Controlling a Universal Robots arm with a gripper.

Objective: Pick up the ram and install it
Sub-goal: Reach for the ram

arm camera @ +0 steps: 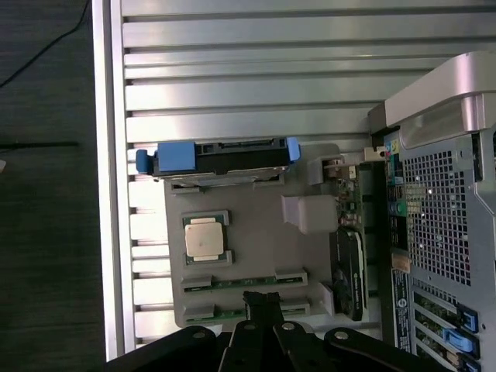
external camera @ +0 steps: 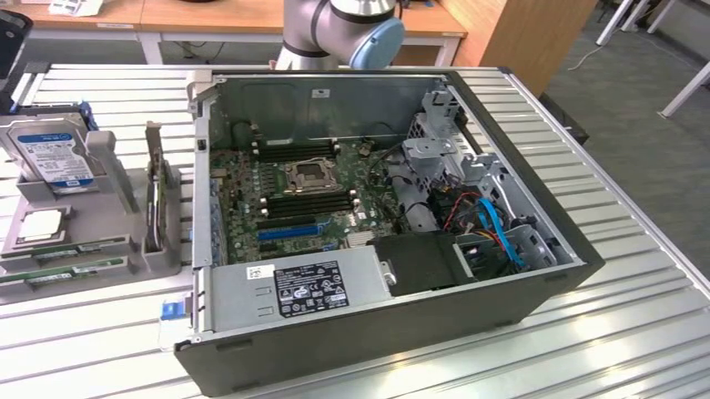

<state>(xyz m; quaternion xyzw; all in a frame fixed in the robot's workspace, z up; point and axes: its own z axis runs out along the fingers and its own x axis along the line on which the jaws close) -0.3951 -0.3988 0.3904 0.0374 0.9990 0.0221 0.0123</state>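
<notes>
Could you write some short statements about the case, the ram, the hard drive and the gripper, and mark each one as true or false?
1. The computer case lies open, with its motherboard visible. True.
2. The gripper holds one of the ram sticks. False: both sticks lie in the grey holder, and the gripper hovers shut near them.
3. The hard drive is mounted inside the case. False: it stands in the holder, outside the case.
4. A processor chip lies in the holder between the hard drive and the ram sticks. True.
</notes>
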